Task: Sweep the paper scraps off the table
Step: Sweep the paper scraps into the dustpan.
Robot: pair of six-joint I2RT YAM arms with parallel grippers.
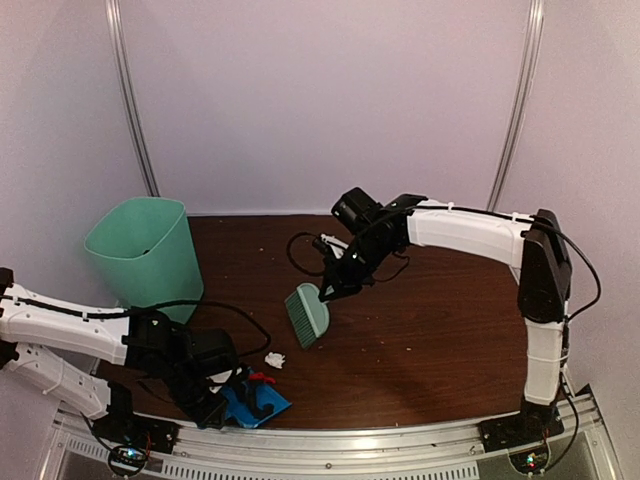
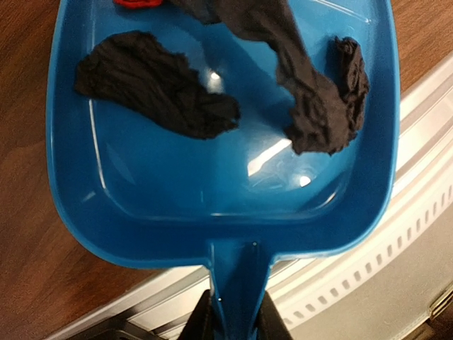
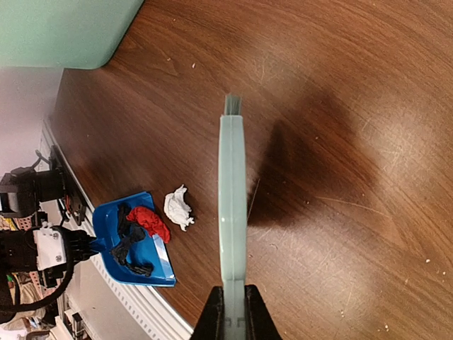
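Top external | right pincer (image 1: 327, 291) clamped on hand brush (image 1: 307, 314) | white paper scrap (image 1: 274, 358) at seven o'clock, blue dustpan (image 1: 262, 407) beyond, left pincer (image 2: 237, 322) clamping it

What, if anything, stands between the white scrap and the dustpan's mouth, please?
Nothing visible does: the white scrap lies on the table just off the dustpan's open lip. The brush hangs farther out, on the scrap's far side.

The left gripper (image 2: 239, 320) clamps the handle of a blue plastic dustpan (image 2: 212, 191) straddling the dark reddish-brown wooden table (image 2: 28, 248) and its silver metal frame (image 2: 396, 234); crumpled black paper scraps (image 2: 152, 85) lie inside; a red scrap (image 2: 138, 3) shows at the top edge
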